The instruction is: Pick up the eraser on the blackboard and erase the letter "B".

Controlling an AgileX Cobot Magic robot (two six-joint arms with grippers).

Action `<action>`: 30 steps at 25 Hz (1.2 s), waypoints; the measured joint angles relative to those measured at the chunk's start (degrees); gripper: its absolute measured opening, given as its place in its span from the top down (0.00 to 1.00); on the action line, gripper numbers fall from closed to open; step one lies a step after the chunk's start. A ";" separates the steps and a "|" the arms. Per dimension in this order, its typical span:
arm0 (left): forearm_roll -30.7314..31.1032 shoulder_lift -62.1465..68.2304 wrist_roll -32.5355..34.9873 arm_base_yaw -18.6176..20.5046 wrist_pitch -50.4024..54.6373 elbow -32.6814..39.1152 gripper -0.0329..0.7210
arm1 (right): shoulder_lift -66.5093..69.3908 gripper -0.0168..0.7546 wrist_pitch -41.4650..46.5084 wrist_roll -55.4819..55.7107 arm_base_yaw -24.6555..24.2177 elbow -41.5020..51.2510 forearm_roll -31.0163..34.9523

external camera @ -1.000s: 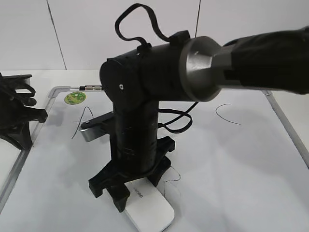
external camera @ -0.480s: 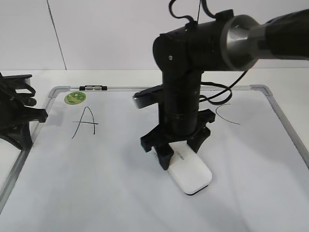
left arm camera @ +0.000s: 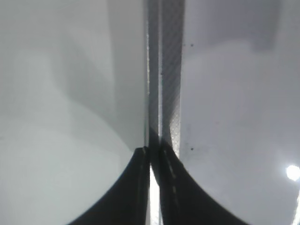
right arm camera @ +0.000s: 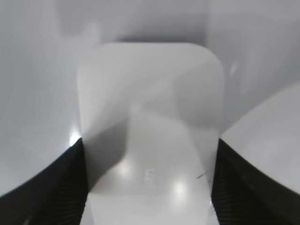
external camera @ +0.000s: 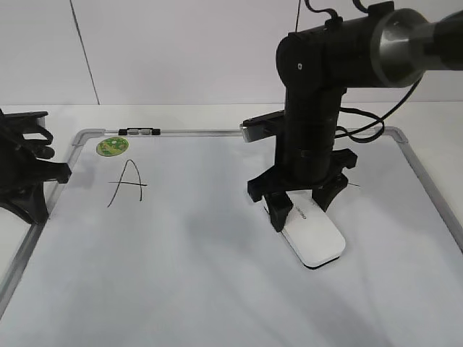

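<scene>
Exterior view first: the blackboard, a big white dry-erase panel with a grey metal frame and rounded corners, lies flat on a pale table before a plain white wall. A black hand-drawn "A" sits near its far left corner, with a round green sticker just above it. The right gripper points straight down over the right half of the board, its black fingers clamped on the far end of the eraser, a smooth white block with rounded corners lying flat on the board. The letter "B" can't be made out. The left gripper is parked at the board's left edge.

Left wrist view: the left gripper has its dark fingers pressed together, holding nothing, over the ribbed grey frame strip.

Right wrist view: the glossy eraser fills the gap, both textured fingers tight against its sides.
</scene>
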 joint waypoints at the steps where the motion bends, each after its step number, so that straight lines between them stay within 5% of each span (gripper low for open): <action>1: 0.00 0.00 0.00 0.00 0.14 0.00 0.91 | 0.00 0.28 0.00 -0.84 0.13 0.00 0.98; 17: 0.10 0.00 0.00 0.00 0.27 -0.04 0.91 | 0.12 0.28 -1.20 -4.21 19.69 0.10 5.57; 24: 0.10 0.00 0.00 0.00 0.40 -0.04 0.91 | 0.12 0.28 -2.09 -4.21 18.71 0.22 4.08; 30: 0.10 0.00 0.00 0.00 0.40 -0.04 0.91 | 0.64 0.28 -2.83 -4.10 11.34 -0.10 3.71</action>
